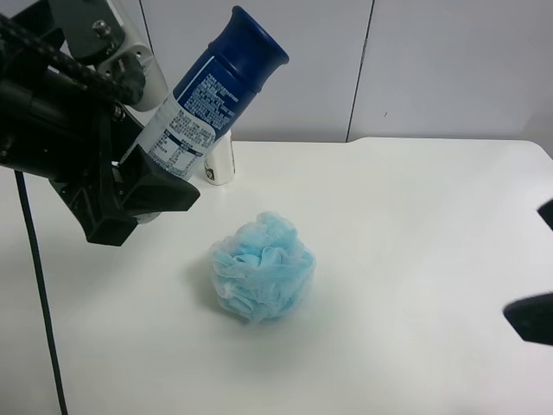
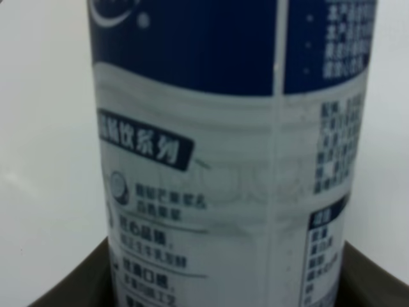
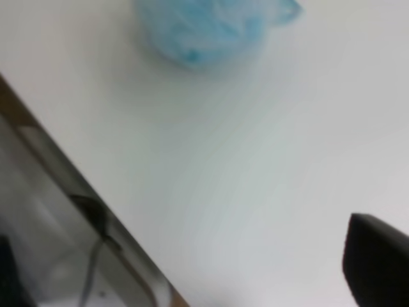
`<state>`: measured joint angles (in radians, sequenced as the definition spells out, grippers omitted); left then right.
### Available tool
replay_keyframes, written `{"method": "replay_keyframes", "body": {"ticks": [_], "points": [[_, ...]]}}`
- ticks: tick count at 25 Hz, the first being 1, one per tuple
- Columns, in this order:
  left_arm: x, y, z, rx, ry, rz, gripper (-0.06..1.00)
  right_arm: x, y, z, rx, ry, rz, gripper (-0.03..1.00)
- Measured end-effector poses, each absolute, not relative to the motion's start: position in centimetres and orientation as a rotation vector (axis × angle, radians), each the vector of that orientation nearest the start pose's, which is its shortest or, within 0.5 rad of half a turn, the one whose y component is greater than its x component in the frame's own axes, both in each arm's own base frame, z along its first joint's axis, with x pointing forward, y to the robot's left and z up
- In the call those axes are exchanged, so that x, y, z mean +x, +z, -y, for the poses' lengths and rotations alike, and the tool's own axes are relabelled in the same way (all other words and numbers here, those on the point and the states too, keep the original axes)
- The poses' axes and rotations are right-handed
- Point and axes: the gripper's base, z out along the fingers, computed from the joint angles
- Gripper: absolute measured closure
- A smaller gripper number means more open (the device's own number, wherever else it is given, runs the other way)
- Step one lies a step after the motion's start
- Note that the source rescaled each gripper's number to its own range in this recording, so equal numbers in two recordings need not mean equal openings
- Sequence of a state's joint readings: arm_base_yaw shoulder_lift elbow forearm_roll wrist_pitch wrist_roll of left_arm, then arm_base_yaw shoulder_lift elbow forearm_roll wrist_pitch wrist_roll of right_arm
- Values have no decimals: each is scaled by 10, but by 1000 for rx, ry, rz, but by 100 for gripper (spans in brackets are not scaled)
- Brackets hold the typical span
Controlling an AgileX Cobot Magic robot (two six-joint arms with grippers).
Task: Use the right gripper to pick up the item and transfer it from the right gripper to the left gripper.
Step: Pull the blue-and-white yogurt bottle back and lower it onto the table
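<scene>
The can (image 1: 207, 95), silver-white with a blue label and a dark blue cap, is held tilted above the table's far left, cap up and to the right. My left gripper (image 1: 147, 177) is shut on its lower body. The left wrist view shows the can (image 2: 223, 160) filling the frame, with dark jaws on both sides at its base. My right gripper (image 1: 540, 268) is open and empty at the exterior high view's right edge, far from the can. Both of its fingers (image 3: 377, 265) show in the right wrist view.
A fluffy light-blue mesh puff (image 1: 263, 266) lies on the white table (image 1: 415, 259) near its middle, and shows in the right wrist view (image 3: 211, 25). A white bottle (image 1: 220, 164) stands behind the can. The table's edge (image 3: 77, 185) crosses the right wrist view diagonally.
</scene>
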<state>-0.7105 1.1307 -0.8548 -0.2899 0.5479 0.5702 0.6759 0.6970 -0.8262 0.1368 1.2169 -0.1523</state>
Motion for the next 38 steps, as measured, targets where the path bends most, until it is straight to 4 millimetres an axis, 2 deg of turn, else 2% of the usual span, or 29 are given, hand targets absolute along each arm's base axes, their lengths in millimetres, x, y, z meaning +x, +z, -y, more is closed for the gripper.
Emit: {"method": "replay_keyframes", "body": {"ticks": [3,7,9,14,20,33,38], "points": [[168,310,162,1206,-372,-1968,94,52,313,-52,-1009,335,-2326,-3],[168,310,162,1206,-372,-1968,94,38,285,-39,-942,357,-2235,-3],[168,310,162,1206,-372,-1968,94,32,278,-34,-910,369,-2203,-3],[168,310,162,1206,-372,-1968,94,17,282,-21,-855,404,-2073,-3],[168,310,162,1205,-373,-1968,94,3,275,-11,-798,442,-2022,-3],[168,310,162,1205,-373,-1968,94,2,275,-8,-764,446,-2022,-3],[168,310,162,1205,-373,-1968,94,-7,276,-2,-616,391,-1981,-3]]}}
